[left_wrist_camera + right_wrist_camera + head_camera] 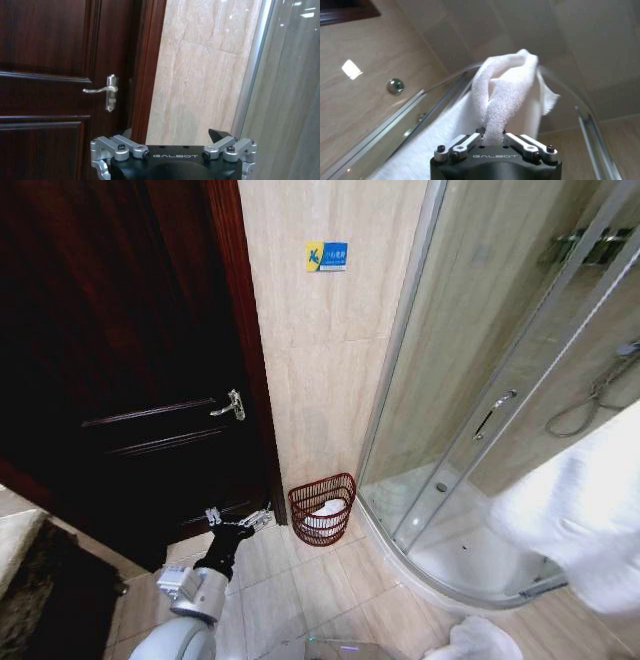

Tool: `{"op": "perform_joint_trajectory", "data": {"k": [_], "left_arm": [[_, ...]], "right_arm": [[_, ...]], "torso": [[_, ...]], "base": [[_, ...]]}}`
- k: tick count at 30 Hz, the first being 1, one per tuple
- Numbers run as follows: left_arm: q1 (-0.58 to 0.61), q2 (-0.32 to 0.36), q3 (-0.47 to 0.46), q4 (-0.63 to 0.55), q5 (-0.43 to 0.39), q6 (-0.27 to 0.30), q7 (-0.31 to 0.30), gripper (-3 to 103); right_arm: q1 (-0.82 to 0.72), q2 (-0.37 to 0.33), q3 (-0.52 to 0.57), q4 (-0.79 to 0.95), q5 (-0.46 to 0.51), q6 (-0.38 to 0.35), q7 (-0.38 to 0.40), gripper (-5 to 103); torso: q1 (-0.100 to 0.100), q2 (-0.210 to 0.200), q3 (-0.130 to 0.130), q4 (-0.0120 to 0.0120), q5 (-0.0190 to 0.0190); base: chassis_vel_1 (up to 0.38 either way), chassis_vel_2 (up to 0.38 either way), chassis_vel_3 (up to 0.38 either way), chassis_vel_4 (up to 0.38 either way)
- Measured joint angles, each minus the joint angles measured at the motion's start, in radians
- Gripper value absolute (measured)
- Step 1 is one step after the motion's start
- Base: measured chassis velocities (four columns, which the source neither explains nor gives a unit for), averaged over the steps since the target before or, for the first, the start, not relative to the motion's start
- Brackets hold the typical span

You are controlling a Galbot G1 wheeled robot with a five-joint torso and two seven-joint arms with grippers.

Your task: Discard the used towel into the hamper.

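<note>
Right claw point(492, 144): my fingers are pinched tight on a fold of the white towel point(507, 97), which bunches up and away from my wrist.
Towel in the head view: it hangs as a large white mass point(585, 515) at my right, in front of the shower enclosure point(480, 380).
Left claw point(240, 518): my arm reaches forward and low, fingers spread wide and holding nothing, near the dark door point(120, 360).
Hamper point(322, 509): on the floor against the tiled wall point(320, 360), between door and shower, white cloth already inside.
</note>
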Motion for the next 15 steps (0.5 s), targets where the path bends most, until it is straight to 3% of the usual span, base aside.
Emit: {"op": "perform_joint_trajectory", "data": {"k": [6, 11, 14, 15], "left_arm": [[0.000, 0.000, 0.000, 0.000, 0.000, 0.000, 0.000, 100], [0.000, 0.000, 0.000, 0.000, 0.000, 0.000, 0.000, 100], [0.000, 0.000, 0.000, 0.000, 0.000, 0.000, 0.000, 100], [0.000, 0.000, 0.000, 0.000, 0.000, 0.000, 0.000, 100]], "right_arm": [[-0.034, 0.011, -0.037, 0.119, -0.067, -0.079, 0.079, 8], [-0.036, 0.031, -0.057, 0.164, -0.125, -0.093, 0.098, 8], [-0.021, 0.149, -0.126, 0.193, -0.186, -0.051, 0.090, 8], [-0.021, 0.149, -0.126, 0.193, -0.186, -0.051, 0.090, 8]], "torso": [[0.000, 0.000, 0.000, -0.0002, -0.0003], [0.000, 0.000, 0.000, 0.0000, -0.0010], [0.000, 0.000, 0.000, -0.0003, 0.0005], [0.000, 0.000, 0.000, -0.0003, 0.0005]], "base": [[0.000, 0.000, 0.000, 0.000], [0.000, 0.000, 0.000, 0.000], [0.000, 0.000, 0.000, 0.000], [0.000, 0.000, 0.000, 0.000]]}}
